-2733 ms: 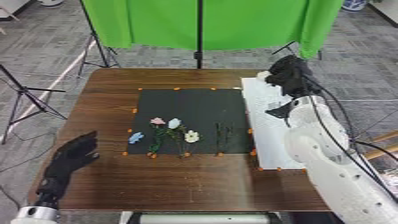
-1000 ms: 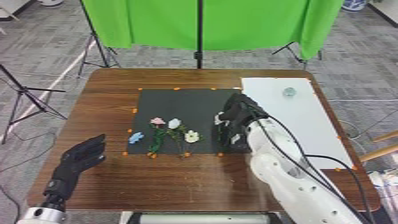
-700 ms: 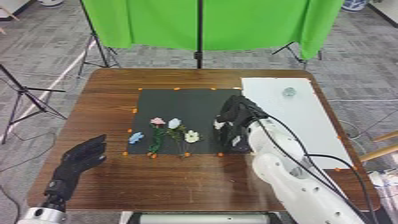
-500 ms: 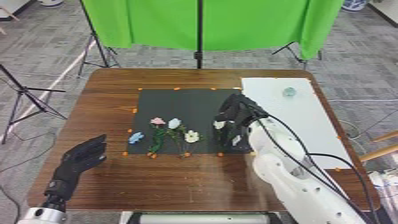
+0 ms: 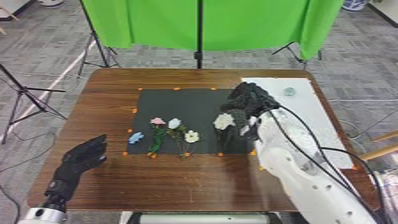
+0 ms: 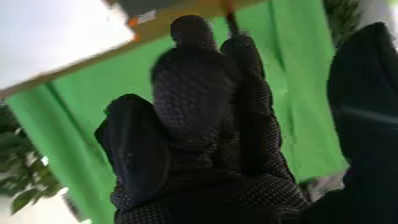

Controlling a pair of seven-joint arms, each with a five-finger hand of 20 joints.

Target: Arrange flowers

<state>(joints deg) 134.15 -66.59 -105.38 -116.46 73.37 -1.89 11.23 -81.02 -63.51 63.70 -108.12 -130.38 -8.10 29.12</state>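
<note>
Over the right part of the black mat (image 5: 169,106) is my right hand (image 5: 247,102), at the end of the right arm. In the right wrist view, the fingers of my right hand (image 6: 200,140) extend loosely, with the thumb apart and nothing visible in the gap. A white flower (image 5: 224,121) is just left of it in the head view; its stem is hard to make out. On the mat's lower left are a blue flower (image 5: 136,137), a pink flower (image 5: 157,121), a white flower (image 5: 174,123) and a cream flower (image 5: 192,136). My left hand (image 5: 82,156) rests open at the table's left.
A pale green glass-like object (image 5: 290,91) stands on the white board (image 5: 306,112) at the right, beyond my right forearm. Orange markers line the mat's edges. Behind the brown table (image 5: 178,185) hang green curtains (image 5: 151,27) on stands.
From the white board my right hand came over the mat, then shifted slightly back and right. The white flower beside it shows more fully now. The other flowers have stayed put.
</note>
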